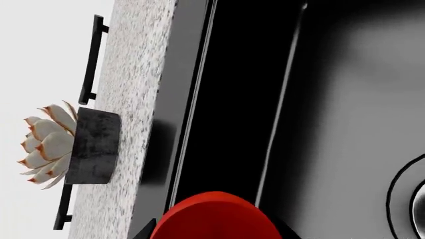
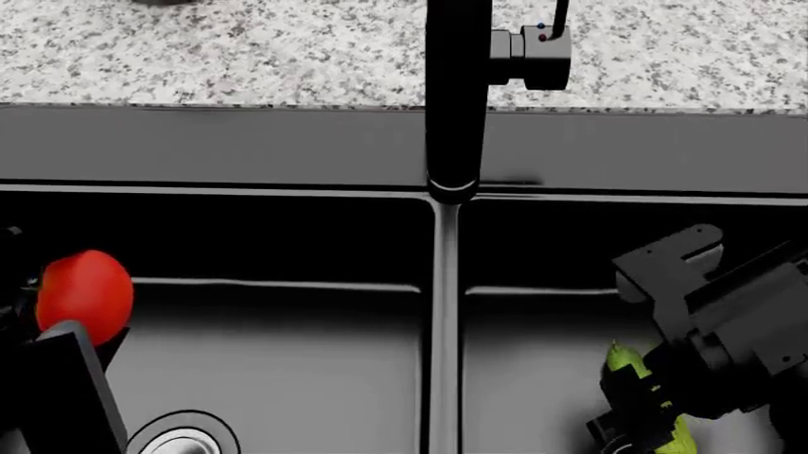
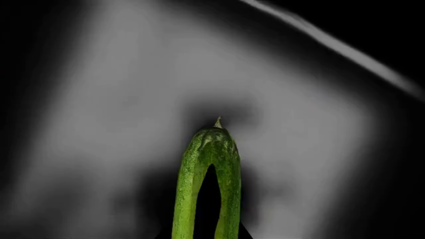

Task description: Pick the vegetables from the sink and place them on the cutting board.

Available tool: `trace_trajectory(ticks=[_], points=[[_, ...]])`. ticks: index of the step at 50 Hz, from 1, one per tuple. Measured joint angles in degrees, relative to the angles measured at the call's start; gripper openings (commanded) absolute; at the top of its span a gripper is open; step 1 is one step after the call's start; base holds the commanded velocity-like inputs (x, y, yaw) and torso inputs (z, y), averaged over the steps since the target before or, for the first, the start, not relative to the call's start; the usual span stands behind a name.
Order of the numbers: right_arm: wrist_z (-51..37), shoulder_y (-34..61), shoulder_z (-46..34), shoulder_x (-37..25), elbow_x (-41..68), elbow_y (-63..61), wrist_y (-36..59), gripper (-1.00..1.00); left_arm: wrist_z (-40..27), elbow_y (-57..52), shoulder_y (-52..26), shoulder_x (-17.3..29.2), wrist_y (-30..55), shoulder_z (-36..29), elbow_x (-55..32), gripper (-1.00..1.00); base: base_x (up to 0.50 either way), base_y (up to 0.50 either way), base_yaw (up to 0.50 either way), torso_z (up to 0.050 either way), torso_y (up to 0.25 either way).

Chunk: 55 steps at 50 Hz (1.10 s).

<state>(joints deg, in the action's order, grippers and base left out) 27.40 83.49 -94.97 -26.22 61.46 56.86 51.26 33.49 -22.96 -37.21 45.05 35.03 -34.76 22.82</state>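
The round red tomato (image 2: 85, 291) sits between the dark fingers of my left gripper (image 2: 51, 326) over the left basin of the black sink (image 2: 290, 369). It fills the near edge of the left wrist view (image 1: 212, 216), and the gripper looks shut on it. The yellow-green cucumber (image 2: 623, 363) is in the right basin, gripped by my right gripper (image 2: 638, 416). In the right wrist view the cucumber (image 3: 229, 164) points away from the camera, with a dark finger (image 3: 208, 209) along its middle. The cutting board is out of view.
The tall black faucet (image 2: 455, 95) rises at the divider between the basins. A silver drain (image 2: 184, 440) lies in the left basin. The speckled granite counter (image 2: 253, 47) runs behind the sink. A succulent in a dark pot (image 1: 93, 147) stands on the counter (image 1: 136, 89).
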Motion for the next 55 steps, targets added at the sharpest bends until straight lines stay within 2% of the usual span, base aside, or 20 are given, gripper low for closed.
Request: trace_trajectory(ticks=[9, 16, 22, 26, 41, 48, 55], points=[[-0.3, -0.4, 2.1, -1.5, -3.2, -4.4, 1.1, -1.0, -0.4, 0.5, -0.1, -1.0, 0.2, 0.8, -1.0, -1.0, 0.02, 0.0, 0.0, -0.004, -0.007], [-3.7, 1.0, 1.2, -7.2, -2.1, -18.0, 6.3, -1.0, -1.4, 0.9, -0.2, -4.3, 1.1, 5.0, -5.5, -1.0, 0.02, 0.0, 0.0, 0.0, -0.001], [-7.5, 5.4, 1.2, -12.5, 0.7, -31.6, 13.2, -1.0, -2.9, 2.6, 0.6, -6.3, -1.4, 7.8, -8.6, -1.0, 0.02, 0.0, 0.0, 0.0, 0.0], [-10.3, 9.1, 2.1, -15.4, 2.4, -39.4, 17.0, -1.0, -3.4, 2.8, 1.4, -7.2, -2.7, 9.2, -10.3, -1.0, 0.02, 0.0, 0.0, 0.0, 0.25], [-24.8, 18.5, 9.3, -24.6, 8.6, -58.2, 24.5, -1.0, -4.3, -1.7, 3.1, -8.9, 0.3, 11.8, -12.9, -1.0, 0.03, 0.0, 0.0, 0.0, 0.25], [-35.2, 18.2, 13.7, -28.2, 12.5, -64.3, 23.4, -1.0, -6.5, -1.9, 3.8, -10.9, 2.1, 13.0, -12.9, -1.0, 0.03, 0.0, 0.0, 0.0, 0.25], [-44.8, 15.8, 17.2, -31.4, 16.4, -68.6, 20.4, -1.0, -8.3, -3.5, 5.0, -12.4, 4.0, 14.0, -12.8, -1.0, -0.44, 0.0, 0.0, 0.0, 0.25]])
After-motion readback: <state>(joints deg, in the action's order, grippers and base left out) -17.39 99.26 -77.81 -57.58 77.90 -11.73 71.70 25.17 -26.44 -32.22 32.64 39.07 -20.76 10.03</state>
